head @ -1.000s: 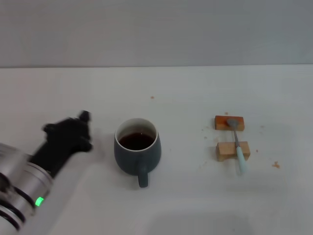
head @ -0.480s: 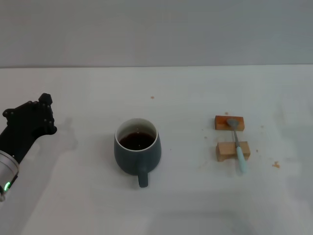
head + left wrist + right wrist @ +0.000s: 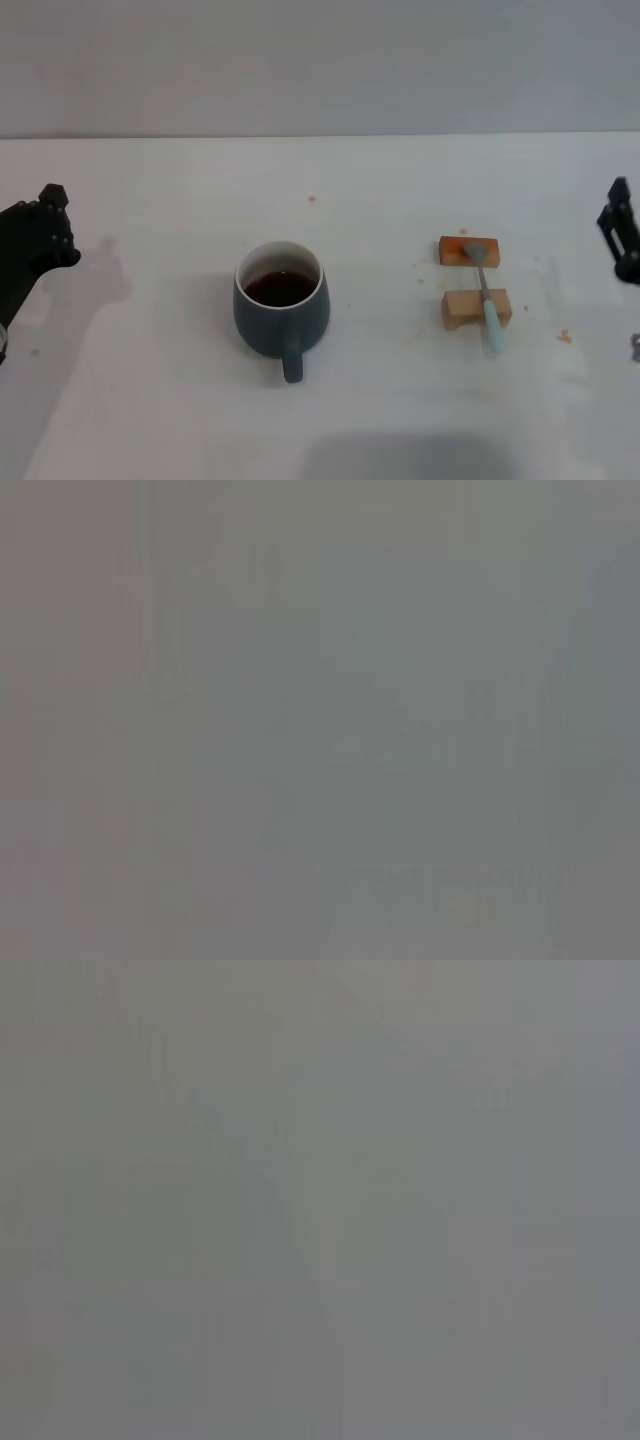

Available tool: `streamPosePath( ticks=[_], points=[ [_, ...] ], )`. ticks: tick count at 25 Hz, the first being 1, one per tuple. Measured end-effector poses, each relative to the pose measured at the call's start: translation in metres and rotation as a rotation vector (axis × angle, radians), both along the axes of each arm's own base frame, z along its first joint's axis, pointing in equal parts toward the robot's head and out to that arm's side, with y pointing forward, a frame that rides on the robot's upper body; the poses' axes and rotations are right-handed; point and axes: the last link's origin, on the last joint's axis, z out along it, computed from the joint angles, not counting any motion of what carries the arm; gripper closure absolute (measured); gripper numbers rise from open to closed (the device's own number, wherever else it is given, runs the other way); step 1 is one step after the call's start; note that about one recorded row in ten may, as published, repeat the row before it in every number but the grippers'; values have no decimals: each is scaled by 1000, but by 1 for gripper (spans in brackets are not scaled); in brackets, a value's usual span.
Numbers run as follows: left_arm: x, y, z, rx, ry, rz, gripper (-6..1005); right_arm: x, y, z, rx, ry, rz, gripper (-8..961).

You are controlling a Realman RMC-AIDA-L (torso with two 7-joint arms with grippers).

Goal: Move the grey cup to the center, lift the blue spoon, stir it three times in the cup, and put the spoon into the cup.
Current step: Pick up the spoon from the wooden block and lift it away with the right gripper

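Observation:
The grey cup [image 3: 281, 306] stands near the middle of the white table, holding dark liquid, its handle pointing toward me. To its right the blue spoon [image 3: 485, 294] lies across two small wooden blocks, bowl on the far block and pale handle over the near one. My left gripper [image 3: 45, 232] is at the far left edge, well away from the cup. My right gripper [image 3: 622, 230] shows at the far right edge, right of the spoon. Neither holds anything. Both wrist views show only flat grey.
The far wooden block [image 3: 469, 251] and the near wooden block [image 3: 476, 308] carry the spoon. A few small orange crumbs [image 3: 564, 337] dot the white table [image 3: 380, 400]. A grey wall rises behind the table's far edge.
My left arm has drawn back leftward, away from the cup, to the picture's edge. My right gripper has come into view at the right edge. Cup and spoon have not moved.

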Motion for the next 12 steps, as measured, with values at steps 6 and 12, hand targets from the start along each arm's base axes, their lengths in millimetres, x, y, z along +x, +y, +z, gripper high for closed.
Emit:
streamPosePath(
  ticks=[6, 12],
  points=[
    [-4, -1, 3, 9, 0, 14, 1001, -10, -11, -12, -28, 33, -38, 167],
    [-5, -1, 3, 8, 1, 17, 1001, -16, -14, -20, -54, -8, -97, 167]
  ],
)
